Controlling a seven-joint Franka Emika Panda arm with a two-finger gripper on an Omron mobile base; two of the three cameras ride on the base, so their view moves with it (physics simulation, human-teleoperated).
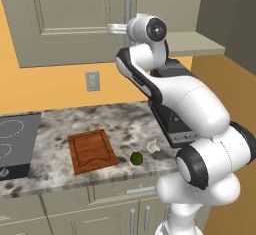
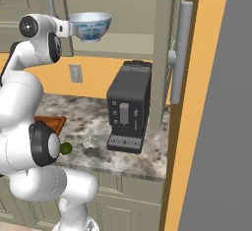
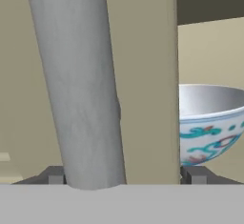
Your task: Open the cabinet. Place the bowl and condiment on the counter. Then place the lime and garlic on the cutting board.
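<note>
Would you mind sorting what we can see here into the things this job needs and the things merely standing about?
Needed:
- cabinet
- bowl
- counter
- lime
- garlic
- cutting board

Standing about:
- coffee machine
- stovetop
- wall socket

Door handle (image 3: 81, 85) & door edge block way to bowl (image 3: 209, 123).

- The cabinet (image 1: 65, 19) hangs on the wall above the counter (image 1: 115, 124).
- The bowl (image 2: 90, 26) sits on the cabinet's shelf (image 2: 123, 43), just right of the left door's handle (image 3: 78, 85).
- On the counter, the cutting board (image 1: 91, 150) lies right of the stovetop (image 1: 15, 141).
- The lime (image 1: 136, 158) and the garlic (image 1: 153, 146) lie right of the board.
- The coffee machine (image 2: 129, 107) stands farthest right.
</note>
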